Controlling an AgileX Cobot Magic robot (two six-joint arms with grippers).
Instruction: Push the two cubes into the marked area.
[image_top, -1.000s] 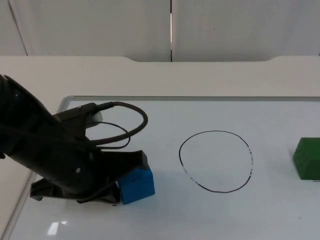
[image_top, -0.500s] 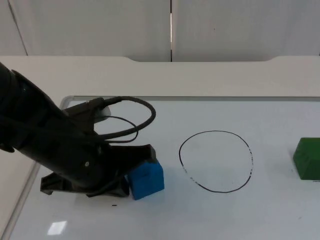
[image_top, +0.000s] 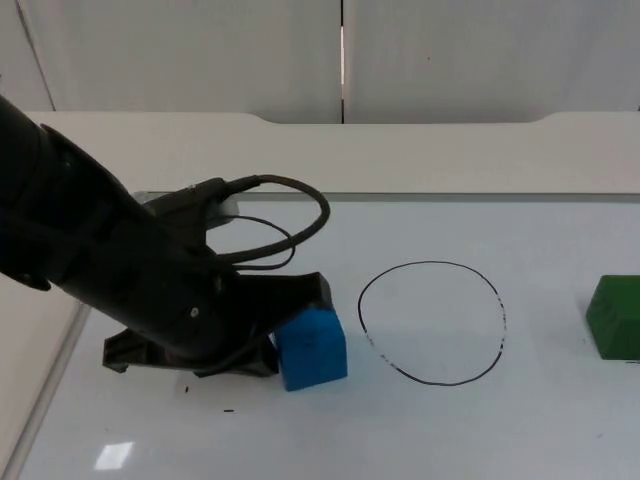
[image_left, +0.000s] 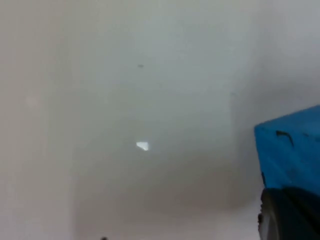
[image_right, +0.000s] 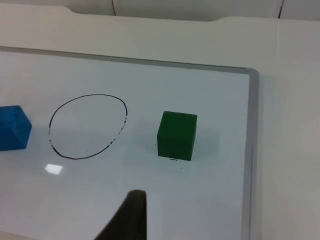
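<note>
pressing the blue cube beside the drawn circle, left gripper jaws shut.

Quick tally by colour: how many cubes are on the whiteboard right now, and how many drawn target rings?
Blue cube: 1, outside the ring, against the left gripper
Green cube: 1, outside the ring
Black drawn ring: 1, nothing inside it
Total: 2 cubes, 1 ring, 3 things

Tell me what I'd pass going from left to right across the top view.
Left gripper → blue cube → drawn black circle → green cube.
</note>
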